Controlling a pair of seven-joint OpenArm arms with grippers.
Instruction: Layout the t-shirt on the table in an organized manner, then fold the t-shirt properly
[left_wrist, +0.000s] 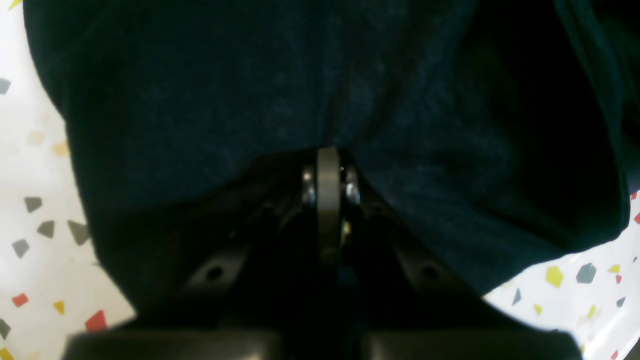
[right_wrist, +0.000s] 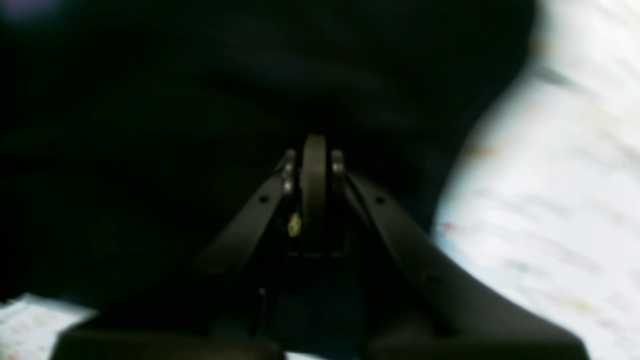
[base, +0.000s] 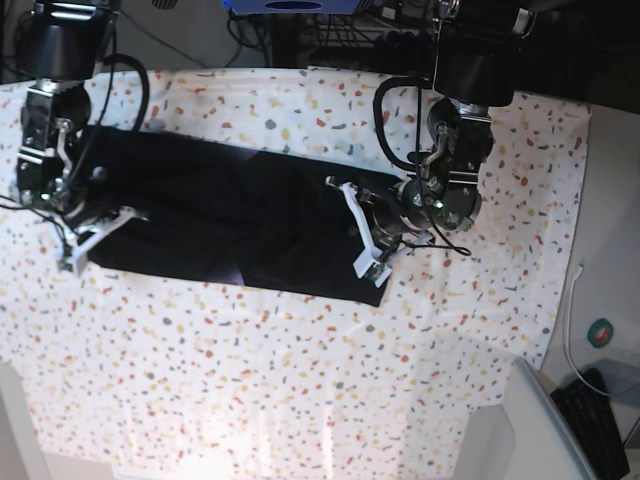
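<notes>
Overhead base view of whole table (base: 300, 400); two close wrist views, each down onto shared t-shirt (base: 230, 215).

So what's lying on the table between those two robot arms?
In the base view, only the t-shirt, a long dark band on the table, spans from the right gripper to the left gripper.

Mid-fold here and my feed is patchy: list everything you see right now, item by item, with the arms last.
t-shirt: one, black, stretched as a long band across the table's middle, pinched at both ends.
table: one, white top with red, orange, yellow and grey flecks, under the shirt.
keyboard: one, black, off the table at the base view's lower right corner.
cables: several, black, behind the table's far edge.
left gripper: one, black with white fingers, shut on the t-shirt at the base view's right end.
right gripper: one, same colours, shut on the t-shirt at the opposite end.
</notes>
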